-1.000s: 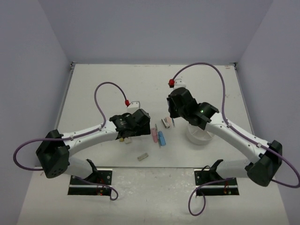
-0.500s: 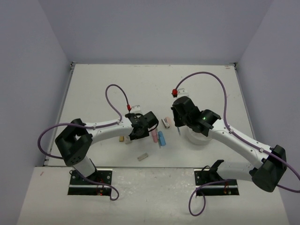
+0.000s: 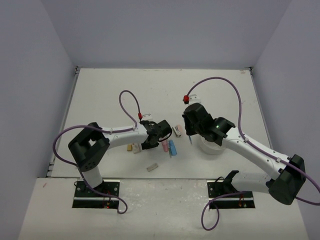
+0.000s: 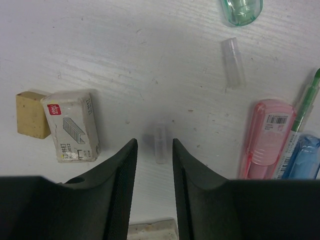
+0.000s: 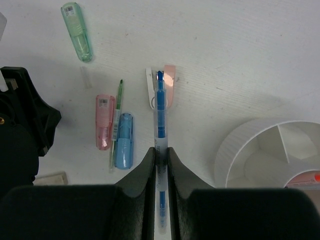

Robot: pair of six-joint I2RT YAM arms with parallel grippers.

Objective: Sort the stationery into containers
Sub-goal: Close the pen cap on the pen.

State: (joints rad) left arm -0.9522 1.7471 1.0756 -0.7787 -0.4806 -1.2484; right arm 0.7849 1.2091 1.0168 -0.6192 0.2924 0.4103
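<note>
In the left wrist view my left gripper (image 4: 153, 150) is open, its jaws narrow and low over the table. A small clear cap (image 4: 160, 142) lies between the tips, touching neither. A white staple box (image 4: 72, 125) and a tan block (image 4: 31, 114) lie to its left. A pink piece (image 4: 263, 137), a green pen (image 4: 300, 125) and a blue piece (image 4: 305, 157) lie to its right. My right gripper (image 5: 160, 152) is shut on a blue pen (image 5: 160, 110), held above the table left of the round white container (image 5: 240, 145) with inner dividers.
A green piece (image 5: 76, 31) and a second clear cap (image 4: 233, 62) lie farther out. A pink-and-white item (image 3: 177, 131) lies below the blue pen's tip. A grey block (image 3: 152, 167) sits near the front edge. The container (image 3: 212, 146) stands under the right arm.
My left arm has reached down toward the table and its jaws have narrowed. My right arm has shifted slightly with the blue pen in its grip.
</note>
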